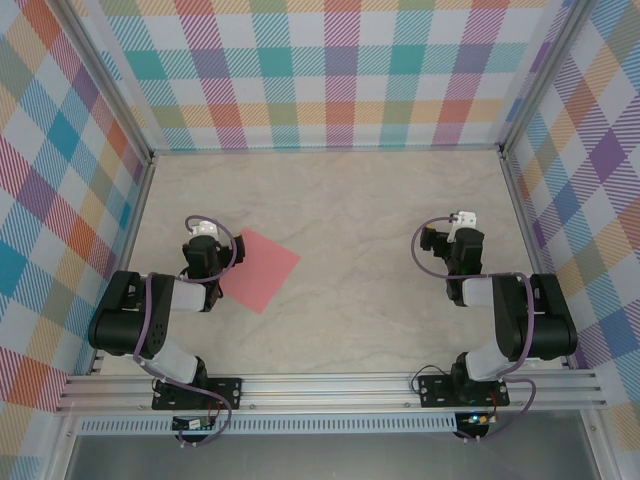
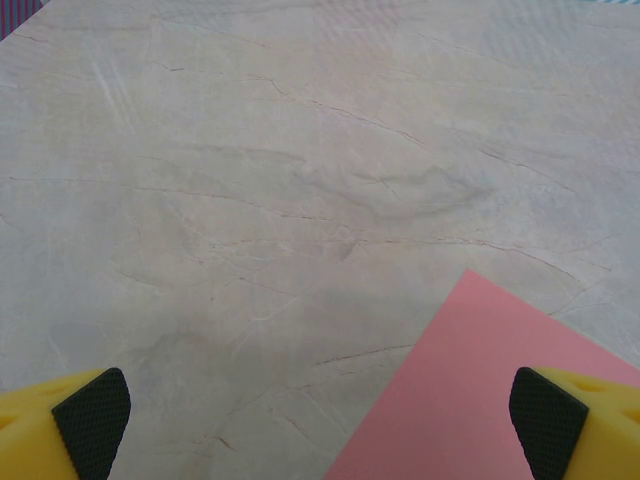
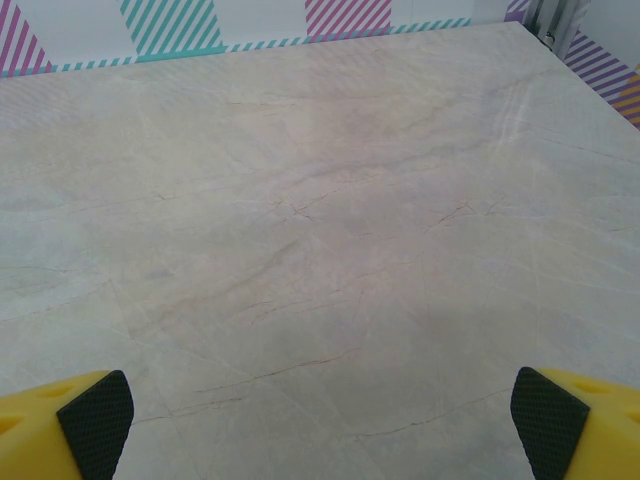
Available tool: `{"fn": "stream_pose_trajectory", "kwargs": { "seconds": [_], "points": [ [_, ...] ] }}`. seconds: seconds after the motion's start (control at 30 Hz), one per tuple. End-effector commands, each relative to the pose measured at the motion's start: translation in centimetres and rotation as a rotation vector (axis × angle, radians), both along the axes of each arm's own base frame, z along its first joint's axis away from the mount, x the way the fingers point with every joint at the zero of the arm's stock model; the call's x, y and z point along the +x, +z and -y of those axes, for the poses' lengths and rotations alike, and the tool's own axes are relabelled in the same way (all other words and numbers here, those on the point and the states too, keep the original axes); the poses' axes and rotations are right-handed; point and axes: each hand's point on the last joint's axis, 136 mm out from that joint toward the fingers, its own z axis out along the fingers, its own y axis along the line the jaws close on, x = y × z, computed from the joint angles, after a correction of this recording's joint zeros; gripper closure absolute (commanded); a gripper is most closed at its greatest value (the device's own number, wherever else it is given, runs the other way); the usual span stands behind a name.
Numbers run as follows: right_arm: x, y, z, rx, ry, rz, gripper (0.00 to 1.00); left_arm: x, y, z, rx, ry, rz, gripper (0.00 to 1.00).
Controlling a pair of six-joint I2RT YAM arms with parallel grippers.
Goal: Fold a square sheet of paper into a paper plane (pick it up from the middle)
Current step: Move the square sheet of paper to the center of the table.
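Note:
A salmon-pink square sheet of paper (image 1: 262, 270) lies flat and unfolded on the marble tabletop, turned like a diamond, left of centre. No paper plane is in view. My left gripper (image 1: 204, 240) hovers just left of the sheet, pointing away from the bases. In the left wrist view its jaws stand wide apart (image 2: 320, 425) with nothing between them, and the sheet's corner (image 2: 480, 390) reaches under the right fingertip (image 2: 545, 420). My right gripper (image 1: 462, 235) is far to the right over bare table, also open and empty (image 3: 322, 425).
Plaid walls (image 1: 330, 70) enclose the table (image 1: 370, 200) at the back and on both sides. An aluminium rail (image 1: 330, 385) with both arm bases runs along the near edge. Bare tabletop stretches between the two arms and toward the back wall.

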Motion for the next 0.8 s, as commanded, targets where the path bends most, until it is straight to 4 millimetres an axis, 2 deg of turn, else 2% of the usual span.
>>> {"fn": "stream_pose_trajectory", "kwargs": {
  "seconds": [0.0, 0.53, 0.6, 0.7, 0.77],
  "points": [
    [0.1, 0.5, -0.1, 0.005, -0.003, 0.031, 0.0, 0.8, 1.3, 0.0, 0.0, -0.008, 0.044, 0.0],
    [0.1, 0.5, -0.1, 0.01, 0.001, 0.029, 0.0, 0.8, 1.4, 0.0, -0.001, -0.009, 0.048, 0.0],
    [0.1, 0.7, -0.6, 0.007, 0.029, 0.028, 0.0, 0.8, 1.6, 0.1, 0.001, -0.014, 0.044, 0.0],
    [0.2, 1.3, -1.7, -0.004, 0.094, 0.024, 0.0, 0.7, 3.1, 1.1, -0.009, -0.074, -0.022, 0.0],
    [-0.4, 2.3, -1.3, 0.003, 0.059, -0.04, 0.0, 0.8, 5.0, 1.4, -0.025, -0.083, -0.019, 0.0]
  ]
}}
